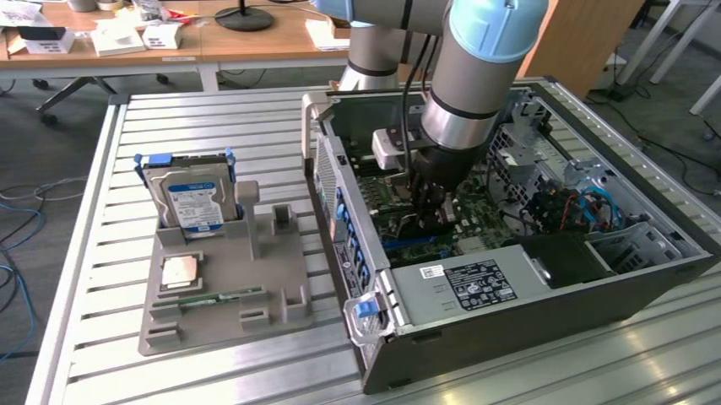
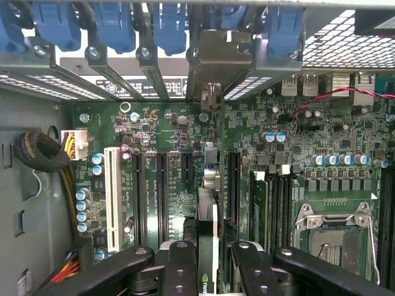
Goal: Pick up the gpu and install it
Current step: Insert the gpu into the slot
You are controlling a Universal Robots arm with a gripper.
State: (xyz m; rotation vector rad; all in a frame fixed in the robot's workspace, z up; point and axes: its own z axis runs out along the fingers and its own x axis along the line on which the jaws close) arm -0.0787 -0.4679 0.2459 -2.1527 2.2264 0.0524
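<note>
The gpu [image 2: 207, 213] is seen edge-on in the wrist view, a thin dark card with its pale metal bracket [image 2: 217, 58] up against the rear slot openings of the case. My gripper [image 2: 208, 262] is shut on the card's upper edge, one black finger [image 2: 179, 265] on each side. The card stands upright over the long black slots of the green motherboard [image 2: 308, 154]; I cannot tell whether it sits in one. In the exterior view my gripper [image 1: 433, 207] reaches straight down into the open computer case [image 1: 631, 278], with the gpu [image 1: 420, 226] a dark shape under it.
A grey parts tray [image 1: 225, 278] lies at the exterior view's left of the case, holding an upright hard drive [image 1: 189, 198], a processor chip [image 1: 181, 272] and a slim green memory stick [image 1: 214, 297]. Blue retention clips [image 2: 111, 24] line the case's rear. Cables [image 2: 40, 151] sit beside the board.
</note>
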